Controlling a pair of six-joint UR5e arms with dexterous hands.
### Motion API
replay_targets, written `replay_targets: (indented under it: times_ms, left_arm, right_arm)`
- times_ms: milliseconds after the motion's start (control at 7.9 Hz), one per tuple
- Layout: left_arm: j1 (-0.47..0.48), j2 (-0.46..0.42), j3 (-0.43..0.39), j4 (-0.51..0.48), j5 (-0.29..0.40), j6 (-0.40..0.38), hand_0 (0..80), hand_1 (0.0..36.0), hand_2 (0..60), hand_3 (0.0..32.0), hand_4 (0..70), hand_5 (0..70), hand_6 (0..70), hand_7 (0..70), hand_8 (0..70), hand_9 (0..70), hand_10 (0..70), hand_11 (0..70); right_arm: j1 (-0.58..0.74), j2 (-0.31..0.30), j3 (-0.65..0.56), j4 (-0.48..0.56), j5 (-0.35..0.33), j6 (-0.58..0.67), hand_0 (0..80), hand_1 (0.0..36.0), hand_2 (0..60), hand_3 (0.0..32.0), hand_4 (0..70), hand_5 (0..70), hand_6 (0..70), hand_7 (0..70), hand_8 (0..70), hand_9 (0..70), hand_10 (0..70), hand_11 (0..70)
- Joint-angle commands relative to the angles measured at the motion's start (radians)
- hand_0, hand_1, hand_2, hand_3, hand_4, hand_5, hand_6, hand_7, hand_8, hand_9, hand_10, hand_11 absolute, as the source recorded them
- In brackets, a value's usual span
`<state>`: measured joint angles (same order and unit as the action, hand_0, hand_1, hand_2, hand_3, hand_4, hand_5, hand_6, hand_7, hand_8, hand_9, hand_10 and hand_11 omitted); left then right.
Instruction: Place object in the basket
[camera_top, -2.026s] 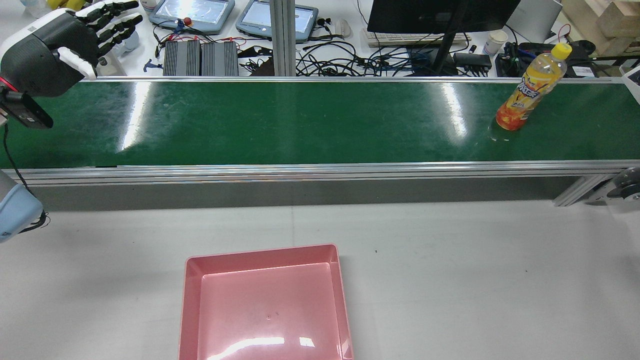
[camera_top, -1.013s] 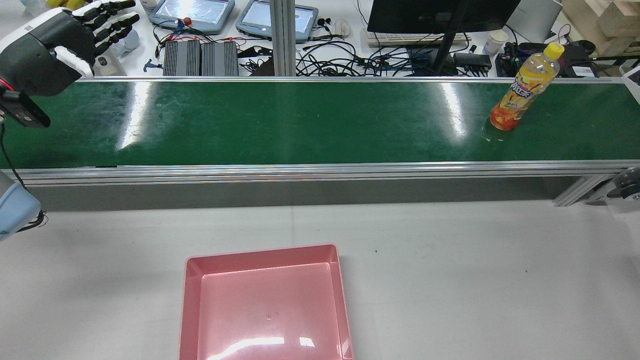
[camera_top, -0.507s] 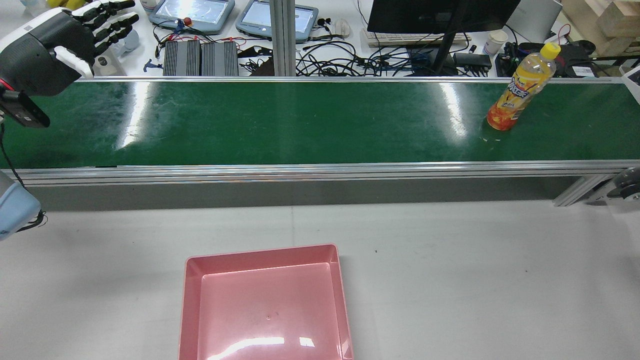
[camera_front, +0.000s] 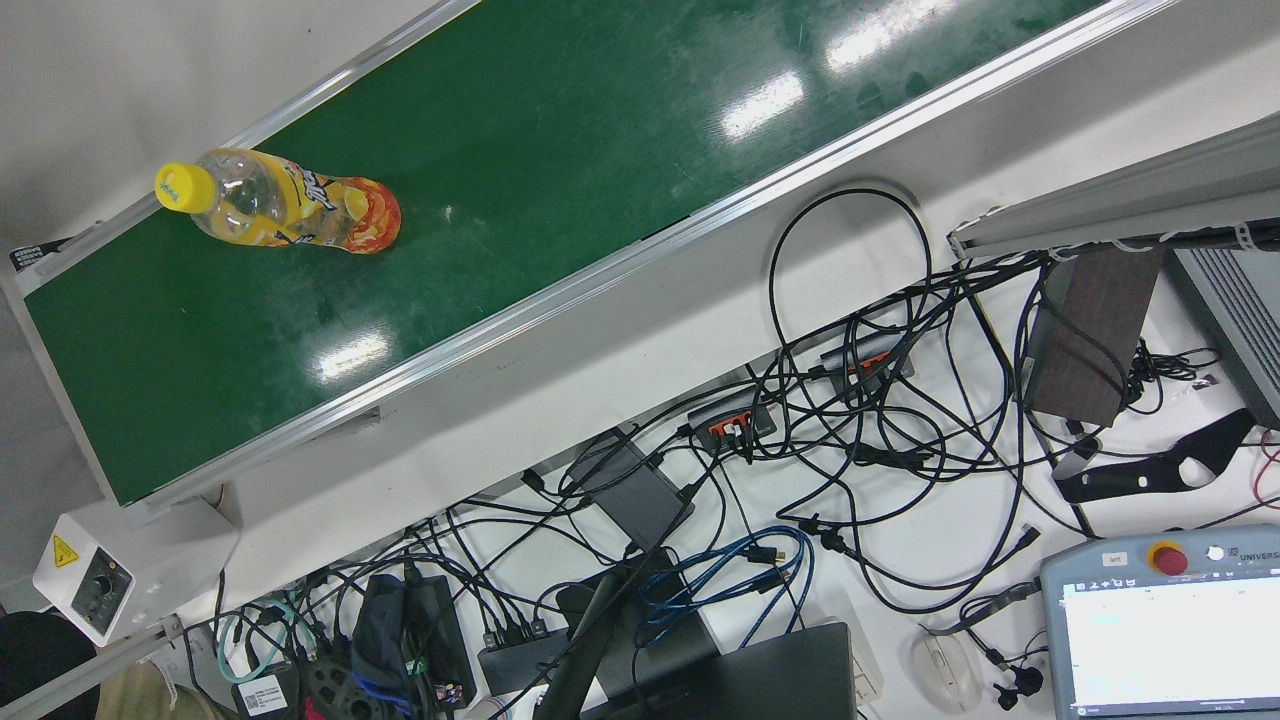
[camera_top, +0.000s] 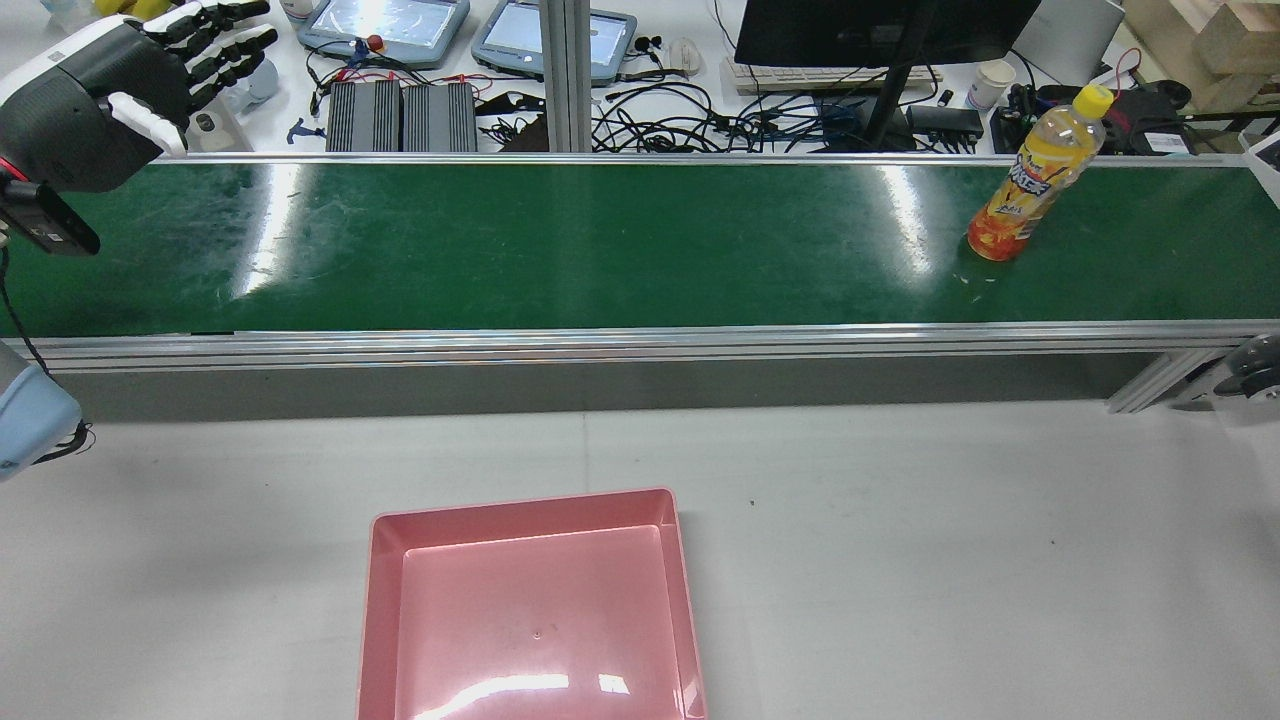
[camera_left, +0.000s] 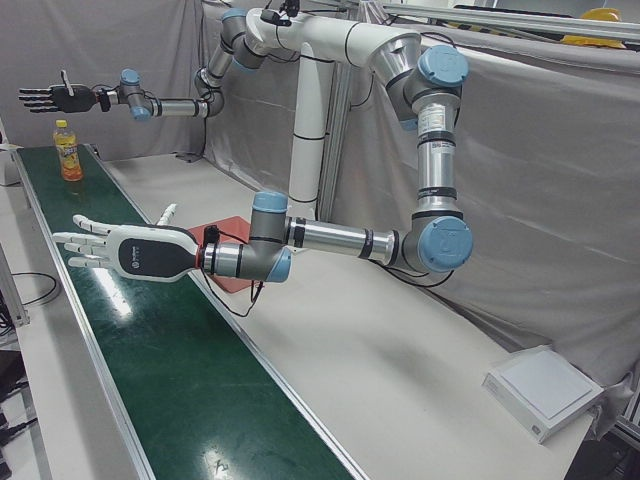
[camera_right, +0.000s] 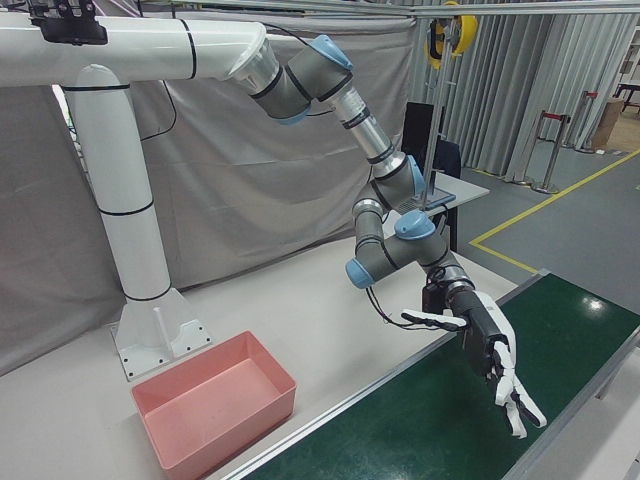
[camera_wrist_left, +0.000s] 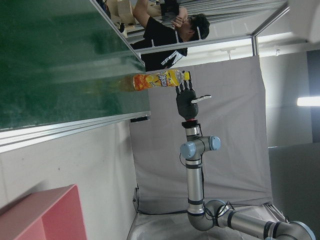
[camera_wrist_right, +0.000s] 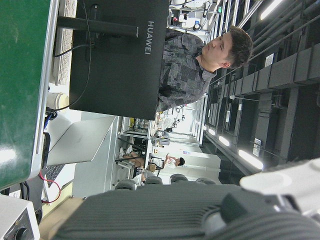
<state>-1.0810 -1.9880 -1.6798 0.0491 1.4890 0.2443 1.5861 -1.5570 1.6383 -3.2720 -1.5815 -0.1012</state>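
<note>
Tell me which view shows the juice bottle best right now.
Front view: the juice bottle is large, cap and label clear. Rear view shows it smaller; left-front and left hand views show it tiny.

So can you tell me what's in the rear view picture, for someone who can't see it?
An orange drink bottle stands on a long green belt, far right. The left hand hovers open at far left, and a pink basket sits empty below.

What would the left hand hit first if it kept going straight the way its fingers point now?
Judging by the rear view, nothing on the belt: the left hand points across the green conveyor toward the cluttered desk beyond. The orange drink bottle stands far aside.
</note>
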Motion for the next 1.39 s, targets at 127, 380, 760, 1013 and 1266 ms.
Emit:
replay_targets:
  times_ms: [127,380,760,1013,1266]
  left_arm:
    - [-0.001,0.0,0.0,0.0,0.001,0.0,60.0,2.6,0.0,0.0,13.2,18.2,0.7,1.7,8.0,10.3,1.9,4.0]
    - [0.001,0.0,0.0,0.0,0.001,0.0,59.9,2.6,0.0,0.0,13.0,18.7,0.9,1.7,8.1,10.3,1.8,3.9]
    - [0.009,0.0,0.0,0.006,-0.001,0.004,59.9,2.6,0.0,0.0,13.0,18.8,0.9,1.7,8.0,10.3,2.2,4.5]
    - [0.004,0.0,0.0,0.008,0.001,0.003,59.9,2.5,0.0,0.0,12.9,19.0,0.8,1.6,7.9,10.1,2.1,4.4]
    - [0.009,0.0,0.0,0.011,-0.001,0.003,60.4,2.8,0.0,0.0,13.2,18.8,0.9,1.7,7.8,10.1,2.1,4.5]
  right_arm:
    - [0.0,-0.001,0.0,0.0,0.0,0.0,0.0,0.0,0.0,0.0,0.0,0.0,0.0,0.0,0.0,0.0,0.0,0.0]
    - [0.0,-0.001,0.0,0.0,0.0,0.0,0.0,0.0,0.0,0.0,0.0,0.0,0.0,0.0,0.0,0.0,0.0,0.0]
    - [0.002,-0.001,0.006,0.0,0.0,0.0,0.0,0.0,0.0,0.0,0.0,0.0,0.0,0.0,0.0,0.0,0.0,0.0]
    - [0.002,-0.003,0.003,0.0,0.0,-0.002,0.0,0.0,0.0,0.0,0.0,0.0,0.0,0.0,0.0,0.0,0.0,0.0]
    - [0.0,-0.003,0.002,0.0,0.0,-0.003,0.0,0.0,0.0,0.0,0.0,0.0,0.0,0.0,0.0,0.0,0.0,0.0]
